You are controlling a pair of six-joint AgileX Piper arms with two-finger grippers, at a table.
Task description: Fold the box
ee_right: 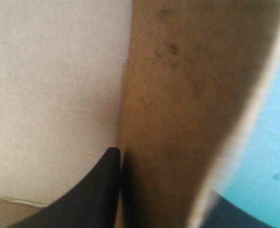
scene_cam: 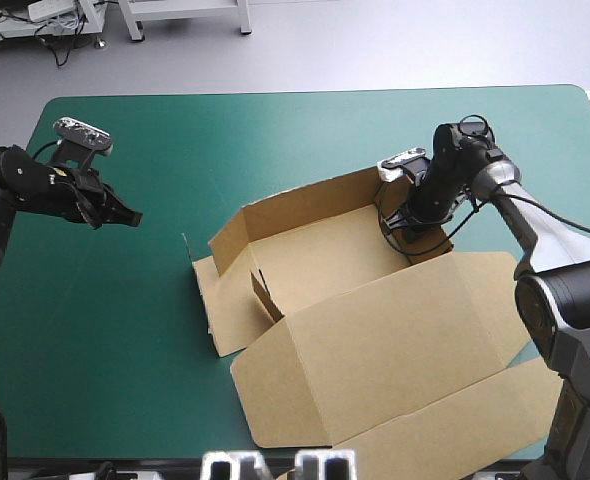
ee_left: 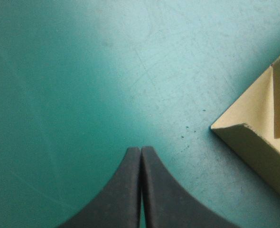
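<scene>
Brown board, one box [scene_cam: 375, 335]; right tool [scene_cam: 412, 233] closing on its wall [ee_right: 178, 118], left tool [scene_cam: 132, 217] clenched empty.

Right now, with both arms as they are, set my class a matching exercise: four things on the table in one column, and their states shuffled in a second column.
Things:
1. left gripper
2. right gripper
3. lid
4. back wall

States:
A. standing upright
B. closing on the right side of the box
C. lying flat
D. shut over the bare cover, apart from the box

Pairs: 1-D; 2-B; 3-C; 4-A
</scene>
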